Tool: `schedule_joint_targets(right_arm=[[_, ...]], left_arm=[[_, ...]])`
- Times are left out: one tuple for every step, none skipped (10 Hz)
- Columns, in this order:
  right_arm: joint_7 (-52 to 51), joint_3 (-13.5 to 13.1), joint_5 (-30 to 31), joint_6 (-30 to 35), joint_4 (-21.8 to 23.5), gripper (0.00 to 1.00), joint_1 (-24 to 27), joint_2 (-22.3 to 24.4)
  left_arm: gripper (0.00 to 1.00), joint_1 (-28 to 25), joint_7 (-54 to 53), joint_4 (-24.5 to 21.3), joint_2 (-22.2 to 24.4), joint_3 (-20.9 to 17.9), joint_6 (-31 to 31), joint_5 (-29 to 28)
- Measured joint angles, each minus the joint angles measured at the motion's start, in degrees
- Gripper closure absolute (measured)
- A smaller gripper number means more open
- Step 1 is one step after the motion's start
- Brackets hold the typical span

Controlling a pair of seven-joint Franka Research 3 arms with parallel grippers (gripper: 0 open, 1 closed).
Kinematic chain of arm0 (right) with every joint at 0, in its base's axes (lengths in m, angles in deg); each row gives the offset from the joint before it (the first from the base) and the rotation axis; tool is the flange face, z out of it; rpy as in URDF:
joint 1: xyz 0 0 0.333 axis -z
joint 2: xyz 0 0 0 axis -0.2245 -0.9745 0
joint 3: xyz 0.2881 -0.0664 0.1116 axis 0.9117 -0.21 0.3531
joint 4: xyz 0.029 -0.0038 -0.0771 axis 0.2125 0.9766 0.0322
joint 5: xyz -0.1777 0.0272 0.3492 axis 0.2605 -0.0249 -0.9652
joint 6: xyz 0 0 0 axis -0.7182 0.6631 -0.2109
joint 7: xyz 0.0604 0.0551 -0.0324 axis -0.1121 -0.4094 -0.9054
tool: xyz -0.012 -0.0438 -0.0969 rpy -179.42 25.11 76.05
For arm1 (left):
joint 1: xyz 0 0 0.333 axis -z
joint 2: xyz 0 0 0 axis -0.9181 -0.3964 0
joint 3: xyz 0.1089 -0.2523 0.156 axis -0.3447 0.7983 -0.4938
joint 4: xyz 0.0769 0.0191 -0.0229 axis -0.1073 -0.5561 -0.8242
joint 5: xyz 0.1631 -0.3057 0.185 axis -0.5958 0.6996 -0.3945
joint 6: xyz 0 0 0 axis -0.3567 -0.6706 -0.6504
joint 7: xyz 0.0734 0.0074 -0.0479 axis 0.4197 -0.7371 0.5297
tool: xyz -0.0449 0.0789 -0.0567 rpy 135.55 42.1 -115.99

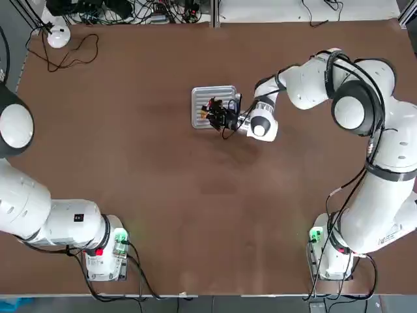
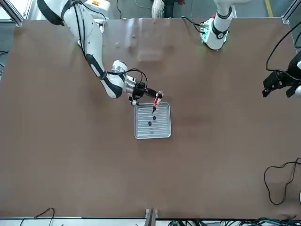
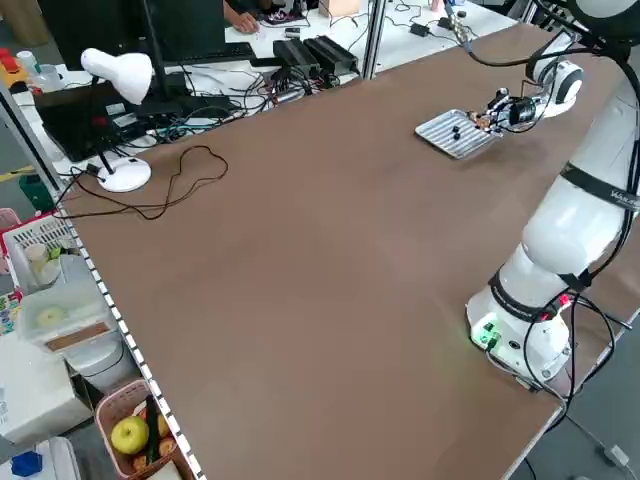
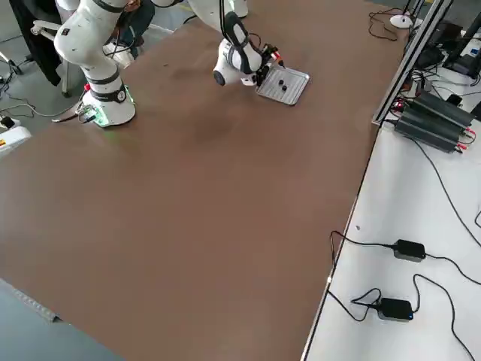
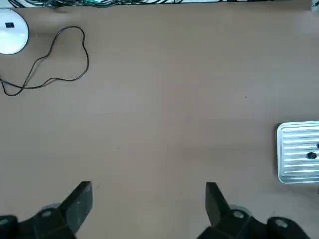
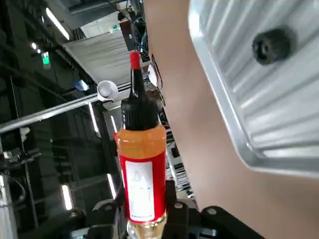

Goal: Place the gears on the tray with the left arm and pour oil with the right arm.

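No legible text anywhere, oil bottle (image 6: 141, 169) white label too blurred to read

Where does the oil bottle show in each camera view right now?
Top: hidden among the right tool over the tray.
Front: oil bottle at tray's far edge.
Left side: upper right.
Right side: top centre.
Left wrist: not in view.
Right wrist: centre.
Shared landmark: the tray.

Gears (image 2: 151, 120) on tray (image 2: 162, 129), mid-table

Brown table (image 1: 163, 215) — white desk lamp (image 3: 118, 75) (cable trailing), fruit basket (image 3: 130, 430) below.
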Motion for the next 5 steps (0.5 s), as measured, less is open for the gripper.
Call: schedule_joint_targets(right_arm=[[-4.9, 0.0, 0.1, -1.6, -0.1, 0.68, 0.1, 0.0], [-10.1, 0.0, 0.2, -4.2, -0.5, 0.68, 0.2, 0.1], [-14.9, 0.0, 0.3, -7.8, -1.2, 0.68, 0.2, 0.4], [-19.6, 0.1, 0.4, -11.7, -2.4, 0.68, 0.2, 0.9], [-23.4, 0.1, 0.4, -14.4, -3.4, 0.68, 0.2, 1.9]], left_arm=[[0.0, 0.0, 0.0, 0.0, 0.0, 0.0, 0.0, 0.0], [0.0, 0.0, -0.1, 0.0, 0.0, 0.0, 0.0, 0.0], [0.0, 0.0, -0.1, 0.0, 0.0, 0.0, 0.0, 0.0], [0.0, 0.0, -0.1, 0.0, 0.0, 0.0, 0.0, -0.1], [0.0, 0.0, -0.1, 0.0, 0.0, 0.0, 0.0, -0.1]])
